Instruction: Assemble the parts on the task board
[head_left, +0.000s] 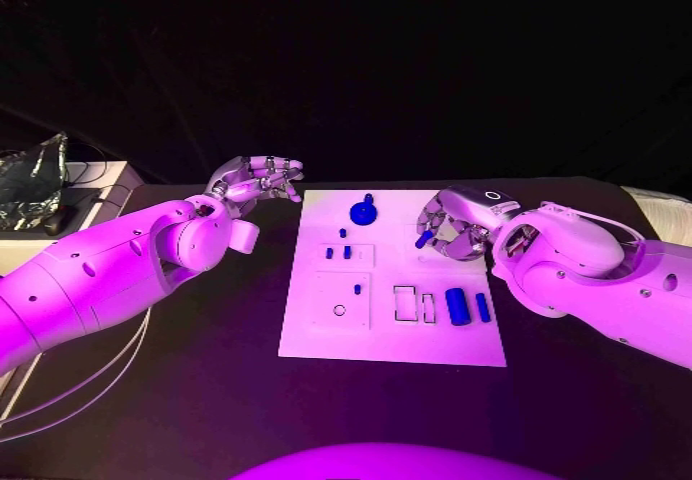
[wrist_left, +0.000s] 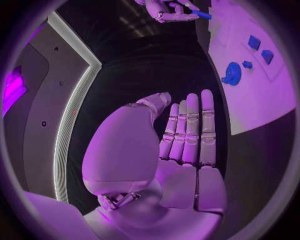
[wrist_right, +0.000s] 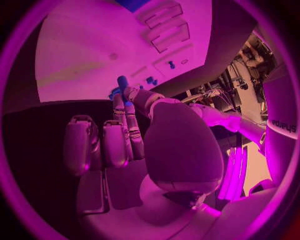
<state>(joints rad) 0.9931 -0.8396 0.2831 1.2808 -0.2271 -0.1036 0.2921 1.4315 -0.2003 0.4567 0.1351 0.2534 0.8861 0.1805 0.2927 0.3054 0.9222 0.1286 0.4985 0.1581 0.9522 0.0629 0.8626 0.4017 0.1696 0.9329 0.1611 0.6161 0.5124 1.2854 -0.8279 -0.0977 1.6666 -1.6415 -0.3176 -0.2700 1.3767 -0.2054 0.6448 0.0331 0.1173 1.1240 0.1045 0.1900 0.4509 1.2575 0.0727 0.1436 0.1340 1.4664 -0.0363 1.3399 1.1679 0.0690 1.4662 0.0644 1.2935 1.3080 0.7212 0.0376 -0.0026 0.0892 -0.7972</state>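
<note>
The white task board (head_left: 389, 335) lies in the middle of the black table. My right hand (head_left: 459, 228) hovers over its far right corner and pinches a small blue peg (head_left: 423, 240) between thumb and finger; the pinched peg (wrist_right: 122, 82) shows above the board (wrist_right: 94, 50) in the right wrist view. A round blue part (head_left: 364, 212) sits at the board's far edge, with small blue pieces (head_left: 339, 253) below it. Two blue cylinders (head_left: 464, 306) lie at the right by empty rectangular recesses (head_left: 414, 303). My left hand (head_left: 257, 180) hangs left of the board, fingers (wrist_left: 190, 130) partly curled, holding nothing.
A grey box with crumpled clear plastic (head_left: 43, 195) stands at the table's far left. Pale cables (head_left: 87, 390) loop under my left arm. A white object (head_left: 666, 205) sits at the right edge. Black table surface lies in front of the board.
</note>
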